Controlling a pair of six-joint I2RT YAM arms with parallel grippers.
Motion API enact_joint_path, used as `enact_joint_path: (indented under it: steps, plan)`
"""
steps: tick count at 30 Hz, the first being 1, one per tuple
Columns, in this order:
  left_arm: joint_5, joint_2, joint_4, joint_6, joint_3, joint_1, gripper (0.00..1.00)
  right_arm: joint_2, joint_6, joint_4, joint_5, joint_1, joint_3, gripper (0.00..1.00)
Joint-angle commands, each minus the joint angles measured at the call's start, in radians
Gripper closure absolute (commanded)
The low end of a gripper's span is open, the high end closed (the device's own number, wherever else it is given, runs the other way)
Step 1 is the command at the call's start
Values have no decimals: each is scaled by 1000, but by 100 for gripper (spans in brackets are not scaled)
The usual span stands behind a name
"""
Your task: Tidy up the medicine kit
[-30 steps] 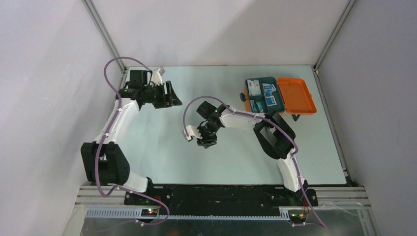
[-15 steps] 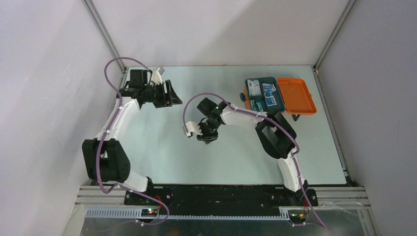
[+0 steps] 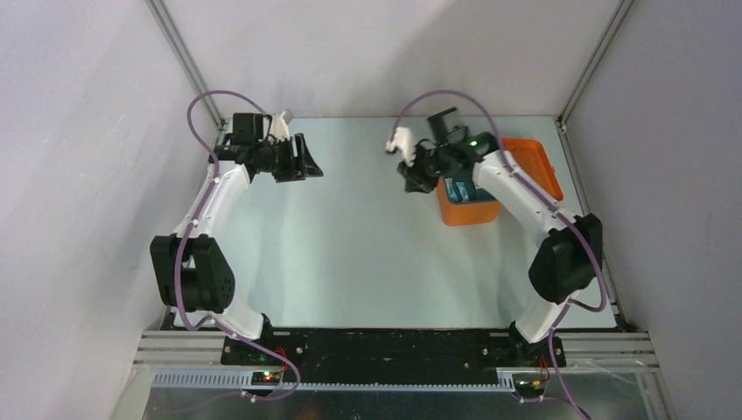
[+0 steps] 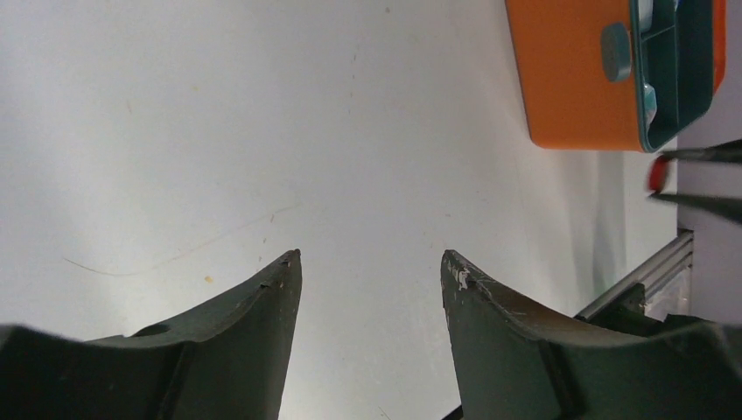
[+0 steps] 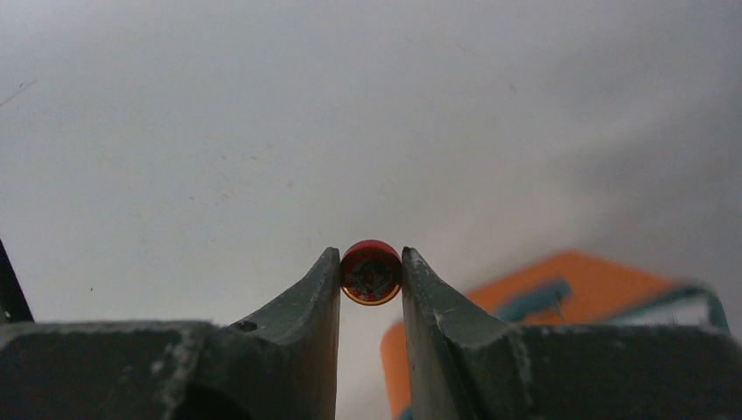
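Far right on the surface (image 3: 350, 254), open medicine kit (image 3: 468, 213) with teal divided tray (image 4: 696, 61) inside, contents unclear; just left, raised right fingers (image 5: 325, 284) pinching a small red round tin (image 5: 371, 269); far left, left fingers (image 4: 276, 289) spread apart.

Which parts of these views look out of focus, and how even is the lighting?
Right wrist: the small red round item pinched in the right gripper is sharp, while the medicine kit behind it is blurred. Left wrist: the table is bright, its scratches crisp; the fingers of the open left gripper are dark. Top external: even light, only faint shadows.
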Motion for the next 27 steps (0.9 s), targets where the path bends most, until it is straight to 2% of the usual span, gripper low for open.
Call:
enact_joint_path:
  steps: [1,8,18,22,25,27]
  plan:
    - [-46,30,-13,75,77,-15,35,-56,229,-55,-40,-162,23,75]
    - [-77,95,-61,85,116,-48,35,-43,404,-35,-110,-412,-11,72]
    - [-94,123,-115,121,160,-61,34,-10,446,-13,-107,-450,-12,70]
    - [-102,123,-115,123,163,-64,34,-29,591,27,22,-449,-51,52]
    - [-104,131,-114,122,175,-64,34,-65,695,44,54,-475,-60,32]
    - [-105,138,-115,121,187,-68,34,-102,736,48,55,-504,-62,25]
